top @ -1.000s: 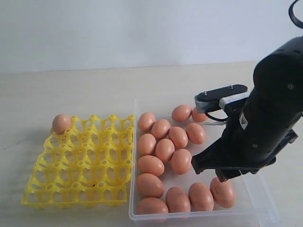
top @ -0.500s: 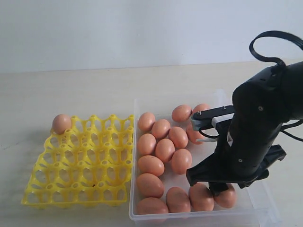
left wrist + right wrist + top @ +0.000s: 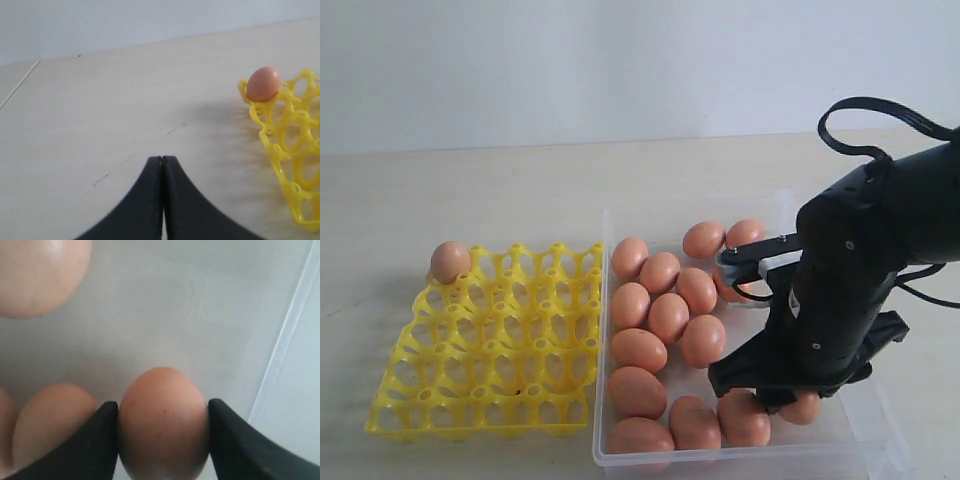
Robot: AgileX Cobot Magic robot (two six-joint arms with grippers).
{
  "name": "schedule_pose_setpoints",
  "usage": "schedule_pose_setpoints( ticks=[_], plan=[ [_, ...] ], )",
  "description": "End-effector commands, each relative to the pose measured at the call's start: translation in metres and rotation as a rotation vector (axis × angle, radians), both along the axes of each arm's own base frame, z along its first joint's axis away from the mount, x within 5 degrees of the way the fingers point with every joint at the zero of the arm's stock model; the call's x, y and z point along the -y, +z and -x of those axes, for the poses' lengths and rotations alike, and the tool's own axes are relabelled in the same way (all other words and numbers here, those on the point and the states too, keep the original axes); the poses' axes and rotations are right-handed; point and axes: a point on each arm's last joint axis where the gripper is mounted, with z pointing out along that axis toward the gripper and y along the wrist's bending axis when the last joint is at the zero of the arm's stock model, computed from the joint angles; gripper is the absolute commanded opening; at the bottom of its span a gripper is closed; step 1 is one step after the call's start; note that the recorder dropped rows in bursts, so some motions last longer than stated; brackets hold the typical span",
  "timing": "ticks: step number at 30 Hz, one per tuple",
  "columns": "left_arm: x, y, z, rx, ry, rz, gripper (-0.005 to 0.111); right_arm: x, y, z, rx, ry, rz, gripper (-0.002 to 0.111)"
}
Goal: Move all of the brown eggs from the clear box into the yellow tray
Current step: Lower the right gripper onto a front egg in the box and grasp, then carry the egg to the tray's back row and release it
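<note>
Step in hand: grasping the next egg. The right pincer (image 3: 162, 407) is down inside the large shallow box of clear plastic (image 3: 740, 457), toward the box's wall away from the tray. It is pinching one smooth tan-brown oval egg (image 3: 162, 425), with a black finger against each flank as far as the wrist view shows. In the exterior view this egg is mostly hidden under the arm. A neighbouring egg (image 3: 50, 425) lies just beside one finger. The other brown eggs (image 3: 668, 317) lie loose across the box floor, thickest on the box's tray side. The bright yellow plastic egg tray with open cups (image 3: 490, 340) sits just beside the box on the pale bench (image 3: 470, 190). It holds a single egg (image 3: 450, 261) in the corner farthest from the box. The left pincer (image 3: 162, 159) is pressed together and empty, over bare bench beyond the tray and well apart from the box. Task judged barely begun. The next move likely calls for a straight lift clear of the neighbour and the box's low wall, then a carry over the loose eggs to an open cup. The grip must be light but sure, since a smooth shell may slip or crack.
</note>
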Motion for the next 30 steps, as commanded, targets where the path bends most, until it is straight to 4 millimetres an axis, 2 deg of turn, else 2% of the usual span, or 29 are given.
schedule_pose_setpoints(
  ticks=[1, 3, 5, 8, 11, 15, 18, 22, 30],
  plan=[
    [0.001, 0.002, 0.000, 0.019, -0.007, 0.008, 0.000, -0.007, 0.047, -0.012, 0.318, 0.049, -0.206, 0.000],
    [0.001, 0.002, 0.000, 0.019, -0.007, 0.008, 0.000, -0.018, 0.075, -0.021, 0.555, 0.122, -0.366, 0.000],
    [0.001, 0.002, 0.000, 0.019, -0.007, 0.008, 0.000, -0.034, 0.093, -0.026, 0.773, 0.243, -0.468, 0.000],
    [0.001, 0.002, 0.000, 0.019, -0.007, 0.008, 0.000, -0.060, 0.095, -0.032, 1.012, 0.419, -0.539, 0.000],
    [0.001, 0.002, 0.000, 0.019, -0.007, 0.008, 0.000, -0.087, 0.080, -0.043, 1.132, 0.509, -0.655, 0.000],
    [0.001, 0.002, 0.000, 0.019, -0.007, 0.008, 0.000, -0.125, 0.042, -0.068, 1.003, 0.538, -0.821, 0.000],
    [0.001, 0.002, 0.000, 0.019, -0.007, 0.008, 0.000, -0.147, 0.024, -0.089, 0.943, 0.508, -0.881, 0.000],
    [0.001, 0.002, 0.000, 0.019, -0.007, 0.008, 0.000, -0.166, 0.002, -0.105, 0.862, 0.516, -0.902, 0.000],
    [0.001, 0.002, 0.000, 0.019, -0.007, 0.008, 0.000, -0.191, -0.021, -0.122, 0.756, 0.559, -0.964, 0.000]
  ],
)
